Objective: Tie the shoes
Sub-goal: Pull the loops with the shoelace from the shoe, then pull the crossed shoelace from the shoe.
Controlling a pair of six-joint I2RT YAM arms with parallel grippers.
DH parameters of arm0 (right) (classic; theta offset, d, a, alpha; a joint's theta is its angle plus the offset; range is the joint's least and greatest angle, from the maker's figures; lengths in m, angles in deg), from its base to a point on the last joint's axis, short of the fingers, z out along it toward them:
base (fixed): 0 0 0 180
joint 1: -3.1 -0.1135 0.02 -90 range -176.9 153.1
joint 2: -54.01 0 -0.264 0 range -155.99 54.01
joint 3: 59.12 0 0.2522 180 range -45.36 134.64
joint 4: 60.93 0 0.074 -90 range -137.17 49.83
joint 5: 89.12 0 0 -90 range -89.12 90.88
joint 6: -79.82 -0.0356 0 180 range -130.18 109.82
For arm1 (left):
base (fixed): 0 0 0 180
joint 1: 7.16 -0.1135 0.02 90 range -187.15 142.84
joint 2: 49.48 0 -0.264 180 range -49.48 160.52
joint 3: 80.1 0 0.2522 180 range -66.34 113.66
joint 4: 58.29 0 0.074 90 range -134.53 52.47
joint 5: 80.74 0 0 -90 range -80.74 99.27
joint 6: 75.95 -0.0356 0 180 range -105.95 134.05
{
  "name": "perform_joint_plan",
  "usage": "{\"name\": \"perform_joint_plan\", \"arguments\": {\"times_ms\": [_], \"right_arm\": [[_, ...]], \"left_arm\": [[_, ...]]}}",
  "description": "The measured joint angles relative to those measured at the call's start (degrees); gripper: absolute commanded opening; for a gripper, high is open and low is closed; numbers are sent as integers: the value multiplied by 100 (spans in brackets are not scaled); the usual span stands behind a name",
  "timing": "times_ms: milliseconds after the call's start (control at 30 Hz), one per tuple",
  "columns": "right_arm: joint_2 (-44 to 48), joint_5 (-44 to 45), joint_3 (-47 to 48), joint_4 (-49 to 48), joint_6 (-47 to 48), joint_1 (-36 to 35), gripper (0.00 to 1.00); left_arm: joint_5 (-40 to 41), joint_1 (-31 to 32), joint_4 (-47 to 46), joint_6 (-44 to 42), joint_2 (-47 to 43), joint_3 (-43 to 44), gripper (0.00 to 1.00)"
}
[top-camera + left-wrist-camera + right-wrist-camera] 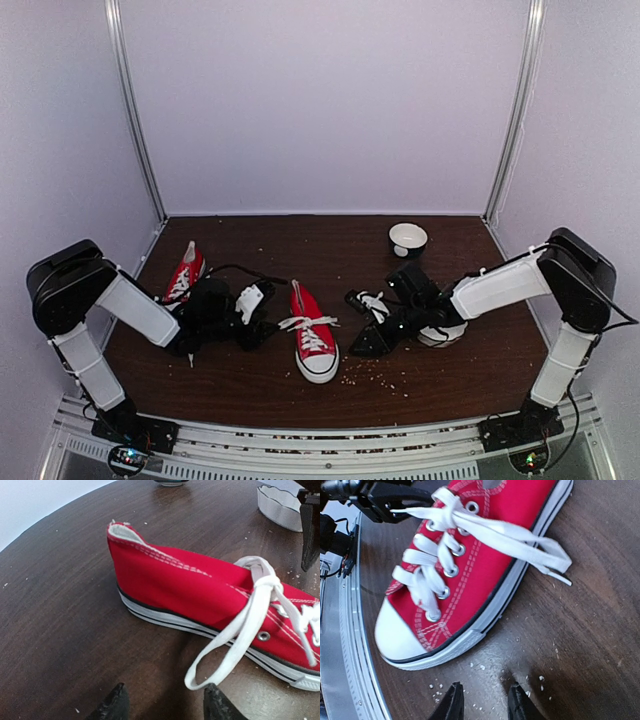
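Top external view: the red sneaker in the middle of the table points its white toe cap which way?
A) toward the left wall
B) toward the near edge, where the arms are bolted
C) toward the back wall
B: the middle sneaker has its white toe cap toward the near edge of the table, its heel farther back.

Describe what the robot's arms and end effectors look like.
The left arm and right arm have white link covers, bulky black joints and thin black cables. The left end effector and right end effector each have two tapered black fingers.
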Motion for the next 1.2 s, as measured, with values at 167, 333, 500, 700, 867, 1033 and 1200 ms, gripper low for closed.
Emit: {"name": "perform_joint_plan", "arguments": {"times_ms": [167, 333, 500, 700, 867, 1033, 1200], "right_arm": [[833, 247, 13, 525, 317, 70, 34], [824, 455, 232, 511, 446, 101, 30], [-55, 595, 796, 374, 610, 120, 24], [-640, 922, 1178, 411, 815, 236, 23], [-927, 1045, 1473, 551, 1139, 258, 31], [-1231, 990, 1858, 848, 1563, 232, 33], [-1320, 1010, 2057, 1150, 2068, 170, 33]], "left_arm": [[-98, 0, -291, -55, -461, -487, 60], [-212, 57, -492, -188, -1080, -850, 43], [-466, 481, -214, -549, -1379, -654, 32], [-625, 636, 444, -861, -1349, -111, 26], [-629, 730, 813, -1049, -1207, 208, 26], [-595, 737, 1322, -1217, -1062, 415, 29], [-564, 737, 1593, -1261, -866, 671, 28]]}}
